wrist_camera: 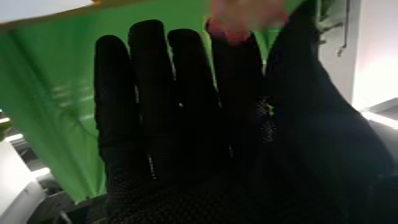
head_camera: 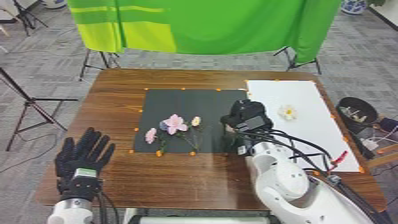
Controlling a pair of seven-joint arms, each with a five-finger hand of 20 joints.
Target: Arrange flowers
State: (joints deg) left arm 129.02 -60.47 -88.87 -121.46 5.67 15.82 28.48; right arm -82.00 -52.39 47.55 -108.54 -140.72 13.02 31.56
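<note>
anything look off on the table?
No spill or visible damage. One white flower lies alone on the white sheet, apart from the cluster on the dark mat; possibly just unplaced.

A brown wooden table (head_camera: 178, 185) is laid with two sheets. Toward the left, a dark sheet (head_camera: 164, 102) is placed, and pink flowers (head_camera: 175, 124) with thin stems are grouped on its near left part. At the right, a white sheet (head_camera: 266, 92) is spread from far to near, with a white flower (head_camera: 287, 112) laid on it. Small orange markers (head_camera: 193, 154) are set along the sheets' edges.
</note>
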